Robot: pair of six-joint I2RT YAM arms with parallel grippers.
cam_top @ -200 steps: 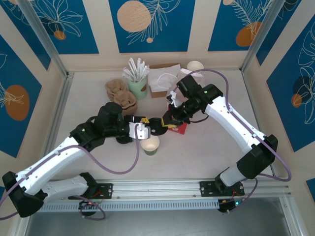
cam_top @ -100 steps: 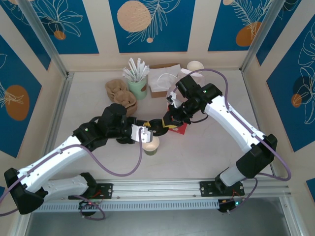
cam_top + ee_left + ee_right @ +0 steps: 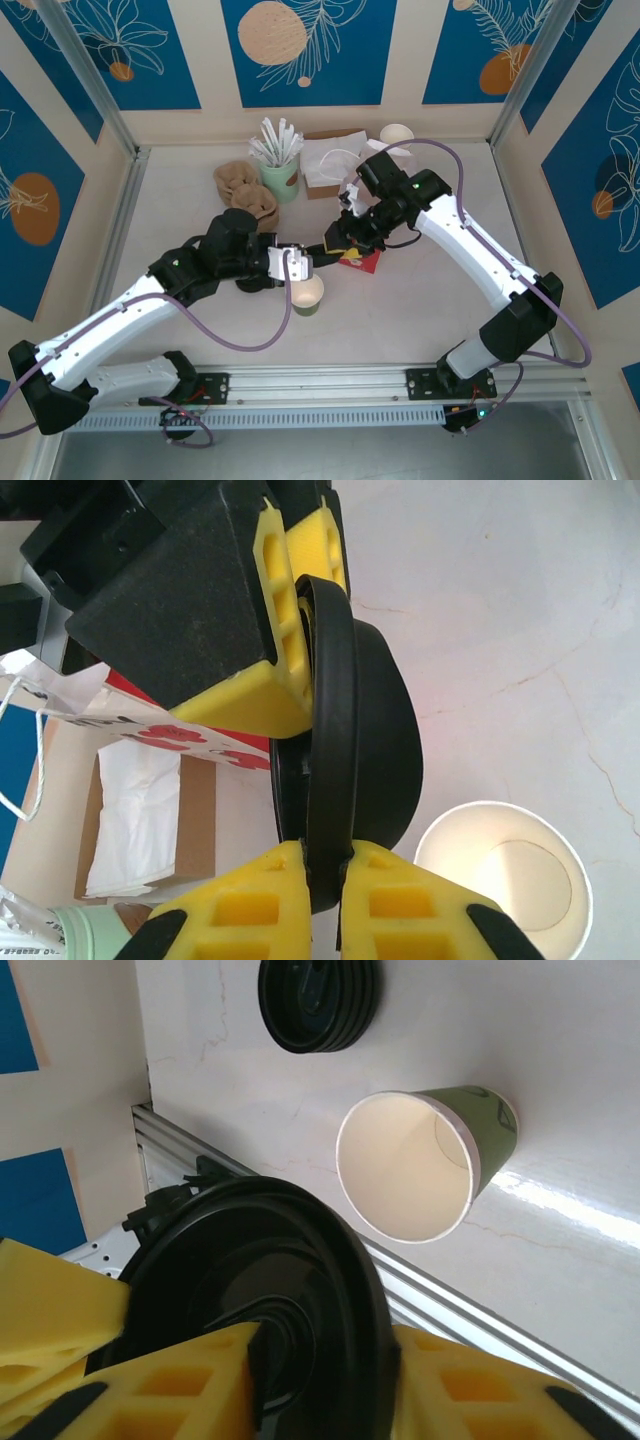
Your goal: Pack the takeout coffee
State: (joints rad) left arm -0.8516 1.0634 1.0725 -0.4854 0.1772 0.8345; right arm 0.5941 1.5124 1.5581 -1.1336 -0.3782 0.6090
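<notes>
Green cup [image 3: 425,1165] stands unlidded; our left fingers [image 3: 250,910] clamp the lid and right fingers [image 3: 190,1380] are opening around it [image 3: 375,740], so we judge the right must come clear before capping.

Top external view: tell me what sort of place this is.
Probably a mock café takeout station: an open paper cup, stacked black lids, and a mint cup of white sticks.

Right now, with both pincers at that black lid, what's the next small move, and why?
Probably keep opening the right pincer: the left pincer alone now clamps the black lid, and the left sits nearer the open green cup that needs capping.
</notes>
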